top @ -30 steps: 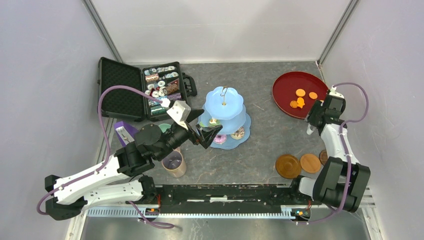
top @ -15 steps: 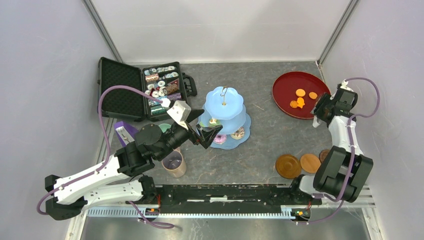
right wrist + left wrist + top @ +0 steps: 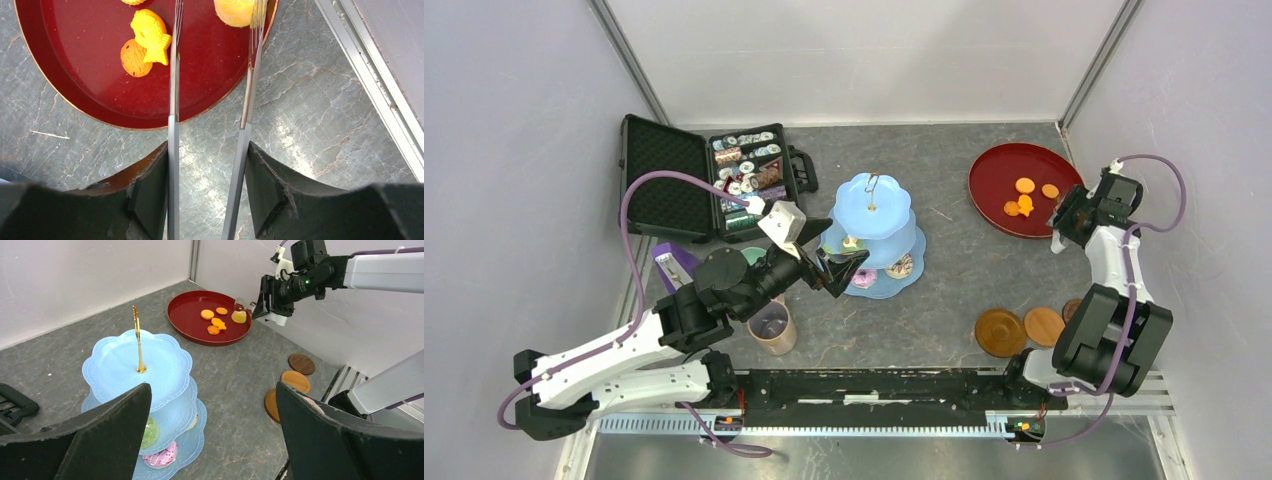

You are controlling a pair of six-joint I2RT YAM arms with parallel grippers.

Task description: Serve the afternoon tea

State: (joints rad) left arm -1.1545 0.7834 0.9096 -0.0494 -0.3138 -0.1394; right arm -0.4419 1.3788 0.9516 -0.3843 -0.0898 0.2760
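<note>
The pale-blue three-tier cake stand (image 3: 871, 205) stands mid-table, its top tier bare (image 3: 115, 360). A pink donut (image 3: 161, 457) lies on the bottom tier and a green cake (image 3: 147, 432) on the middle one. My left gripper (image 3: 836, 250) is open and empty beside the stand's left side (image 3: 212, 385). My right gripper (image 3: 1069, 215) is shut on metal tongs (image 3: 173, 100) by the red tray's near right rim. The tong tips reach over the tray, one at a yellow cake (image 3: 235, 10), one beside a fish-shaped biscuit (image 3: 149, 32). Orange biscuits (image 3: 1024, 186) lie in the tray.
The round dark-red tray (image 3: 994, 175) sits at the back right next to the wall. Three brown coasters (image 3: 1001, 332) lie front right. A tan mug (image 3: 771, 328) stands under my left arm, and a green cup (image 3: 752, 257) is partly hidden. An open black case (image 3: 664, 180) sits back left.
My right wrist has swung right and back toward the side wall, with the tongs still in it. The left arm has not moved.
</note>
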